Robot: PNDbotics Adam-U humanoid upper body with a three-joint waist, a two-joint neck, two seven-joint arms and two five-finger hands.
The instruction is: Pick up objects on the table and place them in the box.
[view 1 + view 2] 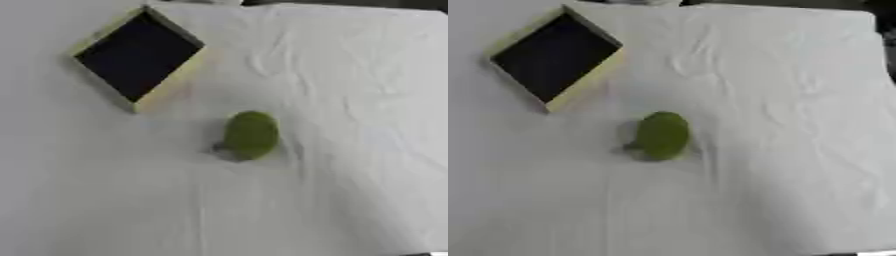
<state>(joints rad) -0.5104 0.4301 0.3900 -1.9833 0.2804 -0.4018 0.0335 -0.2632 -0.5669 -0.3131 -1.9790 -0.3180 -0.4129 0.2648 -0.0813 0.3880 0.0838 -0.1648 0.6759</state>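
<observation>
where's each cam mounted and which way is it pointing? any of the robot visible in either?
Left eye view: in the robot's head, looking down at the white cloth; box upper left, green object near centre; no arm or hand shows.
Right eye view: same head, same downward look; everything sits further left in the picture; no arm or hand shows.
Shared: cloth, box, green object lying outside the box.

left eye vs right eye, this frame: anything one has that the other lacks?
Only the left eye view: more cloth left of the box.
Only the right eye view: the table's right edge, with a dark strip beyond it.
Both: the open box with dark inside and pale walls at upper left, a green rounded object apart from it near centre, and the wrinkled white cloth. Neither hand shows.
</observation>
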